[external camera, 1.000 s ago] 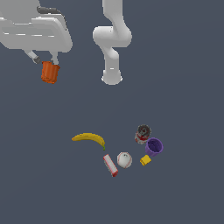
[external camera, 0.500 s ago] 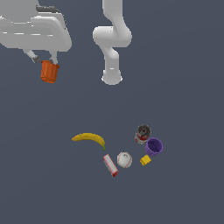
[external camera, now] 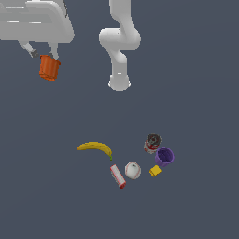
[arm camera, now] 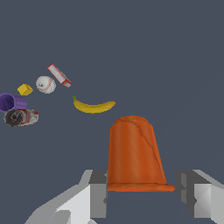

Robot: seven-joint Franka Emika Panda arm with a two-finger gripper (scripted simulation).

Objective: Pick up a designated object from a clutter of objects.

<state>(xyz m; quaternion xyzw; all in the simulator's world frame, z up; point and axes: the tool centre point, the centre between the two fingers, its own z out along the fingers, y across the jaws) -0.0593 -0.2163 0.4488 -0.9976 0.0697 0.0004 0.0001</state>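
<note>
We see pincer [external camera: 43, 55] high at exterior view's left, closed on orange cup [external camera: 49, 68], cup hanging below fingers, well clear of worktop [external camera: 196, 93]. Wrist view: cup [arm camera: 134, 155] between fingers, rim toward camera, long axis pointing away from pincer. Upper left, well apart: banana [external camera: 95, 148], red-white box [external camera: 118, 176], baseball [external camera: 133, 170], yellow block [external camera: 155, 171], can [external camera: 151, 142], purple cup [external camera: 164, 157]. We judge pick done.

Glossy white rounded arm links [external camera: 119, 42], flared round base, blocky white end effector [external camera: 43, 52], pale grey squared fingers [arm camera: 98, 199]
</note>
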